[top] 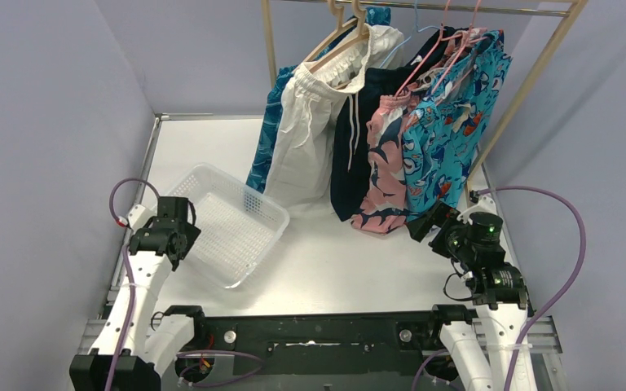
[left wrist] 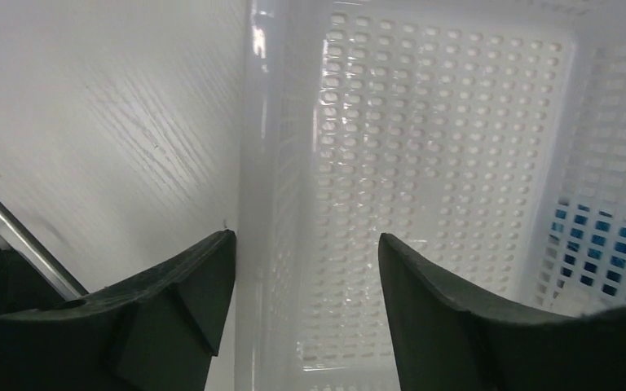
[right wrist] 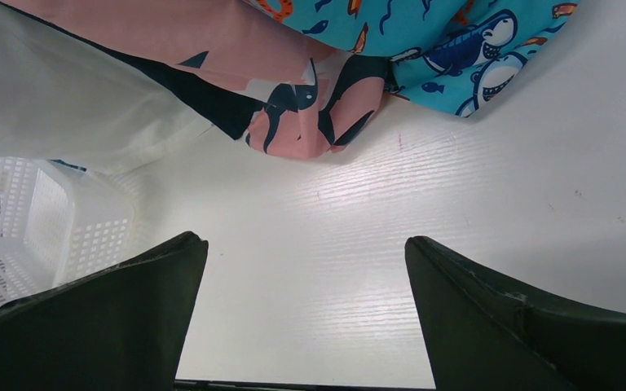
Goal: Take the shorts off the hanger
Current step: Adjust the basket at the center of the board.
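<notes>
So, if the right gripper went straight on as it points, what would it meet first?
Probably the hem of the pink-and-navy floral shorts, dead ahead of the right gripper across the table; depth is unclear.

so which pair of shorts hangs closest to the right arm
The teal cartoon-print shorts, rightmost on the rail; the other four hang further left.

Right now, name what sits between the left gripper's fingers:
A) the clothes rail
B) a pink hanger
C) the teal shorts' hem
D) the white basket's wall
D: in the left wrist view, a wall of the white basket runs up between the spread fingers of the left gripper.
</notes>
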